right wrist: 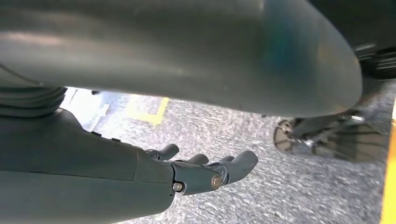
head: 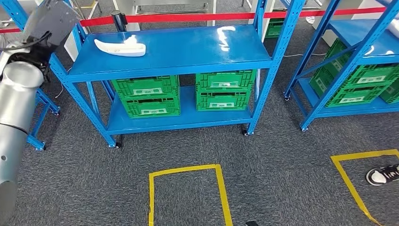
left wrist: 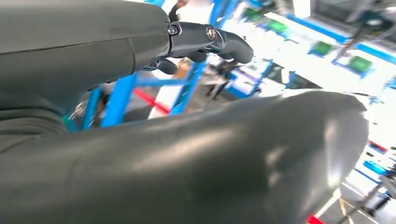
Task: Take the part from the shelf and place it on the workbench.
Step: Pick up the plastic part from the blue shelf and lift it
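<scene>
Part (head: 121,47) is lying on the top shelf (head: 188,52), looking hard, light and smooth. I am thinking of grabbing its thick middle. My left hand (left wrist: 205,39) and right hand (right wrist: 205,170) are hanging loose, holding nothing.

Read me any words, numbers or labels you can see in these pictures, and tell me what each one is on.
No text can be read here.
White labels on the green crates under the blue shelf: too small and blurred to read.
Green crates on the neighbouring rack: labels also too small to read.
White part on the shelf: no marking visible.
Yellow floor tape and red barrier tape: plain, no lettering.
</scene>
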Motion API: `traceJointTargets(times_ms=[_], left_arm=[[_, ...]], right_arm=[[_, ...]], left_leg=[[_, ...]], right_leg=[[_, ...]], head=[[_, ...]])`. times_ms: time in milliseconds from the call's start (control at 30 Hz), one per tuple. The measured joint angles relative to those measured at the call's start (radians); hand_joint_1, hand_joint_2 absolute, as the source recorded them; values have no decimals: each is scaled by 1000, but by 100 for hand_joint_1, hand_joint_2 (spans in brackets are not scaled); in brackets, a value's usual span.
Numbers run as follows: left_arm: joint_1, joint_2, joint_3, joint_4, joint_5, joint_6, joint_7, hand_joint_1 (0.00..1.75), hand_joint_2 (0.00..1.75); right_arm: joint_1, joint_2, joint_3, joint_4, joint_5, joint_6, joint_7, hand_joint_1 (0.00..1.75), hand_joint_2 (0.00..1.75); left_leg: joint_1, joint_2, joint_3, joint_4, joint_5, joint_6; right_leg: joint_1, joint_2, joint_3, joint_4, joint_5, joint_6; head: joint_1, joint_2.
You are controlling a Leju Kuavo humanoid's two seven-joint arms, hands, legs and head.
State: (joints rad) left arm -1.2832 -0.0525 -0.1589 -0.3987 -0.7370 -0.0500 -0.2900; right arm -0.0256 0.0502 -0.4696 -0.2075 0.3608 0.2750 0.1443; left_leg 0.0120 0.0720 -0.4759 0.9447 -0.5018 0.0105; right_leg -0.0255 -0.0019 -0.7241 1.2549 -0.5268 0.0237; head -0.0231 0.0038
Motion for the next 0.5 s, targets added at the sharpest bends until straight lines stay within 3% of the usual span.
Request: traceJointTargets(times_ms=[33,67,100,133,167,200,233,300,367,400,433,500], left_arm=[[-9,0,-17,3,-1,-4,-4,0,0],[-14,0,-30,5,-1,-6,-5,0,0],[-16,0,-39,7,-1,-9,-6,0,0],[-20,0,-46,9,-1,-11,-6,0,0],[-25,1,-53,11,-1,-13,-6,0,0],[-30,2,-58,12,-1,-15,-7,0,0],[-35,1,-63,12,0,-18,-8,0,0],[-44,-3,-72,10,2,-21,-10,0,0],[-56,-8,-79,5,4,-23,-11,0,0],[-61,-7,-82,4,4,-23,-12,0,0],[-63,-6,-85,6,4,-24,-13,0,0],[-56,-1,-91,12,4,-25,-12,0,0]], right_arm=[[1,0,-4,3,2,0,2,0,0],[2,0,-7,4,3,0,2,0,0],[2,0,-11,6,3,0,2,0,0],[2,3,-14,8,4,0,2,0,0],[2,6,-16,10,4,0,2,0,0],[1,9,-18,12,4,-2,2,0,0],[0,12,-20,14,4,-5,2,0,0],[-4,12,-24,15,4,-11,2,0,0],[-6,13,-26,15,5,-12,1,0,0],[-7,13,-26,15,5,-12,1,0,0],[-7,13,-26,15,6,-12,0,0,0],[-6,13,-26,16,7,-12,0,0,0]], left_leg=[[4,-1,7,0,-7,-5],[10,-2,18,2,-16,-14],[17,-2,27,7,-28,-25],[22,-2,32,13,-41,-38],[25,-3,33,22,-57,-51],[24,-3,33,28,-70,-60],[21,-4,34,28,-80,-68],[21,-5,55,21,-98,-76],[25,-22,50,59,-113,-82],[24,-35,14,117,-124,-83],[21,-47,-42,196,-134,-82],[13,-57,-175,340,-130,-74]], right_leg=[[-7,0,-19,14,18,7],[-14,-2,-17,-17,57,16],[-23,-7,-1,-79,102,27],[-26,-14,19,-132,130,39],[-30,-20,40,-183,140,43],[-30,-24,51,-204,128,36],[-26,-24,56,-200,103,22],[-24,-18,66,-192,70,-11],[-23,-7,89,-189,47,-29],[-22,-1,105,-194,36,-35],[-21,5,123,-201,26,-40],[-16,22,165,-218,4,-46]], head=[[0,0],[0,0],[0,0],[1,0],[3,0],[4,0],[5,0],[2,0],[-2,0],[-4,0],[-5,0],[-6,0]])
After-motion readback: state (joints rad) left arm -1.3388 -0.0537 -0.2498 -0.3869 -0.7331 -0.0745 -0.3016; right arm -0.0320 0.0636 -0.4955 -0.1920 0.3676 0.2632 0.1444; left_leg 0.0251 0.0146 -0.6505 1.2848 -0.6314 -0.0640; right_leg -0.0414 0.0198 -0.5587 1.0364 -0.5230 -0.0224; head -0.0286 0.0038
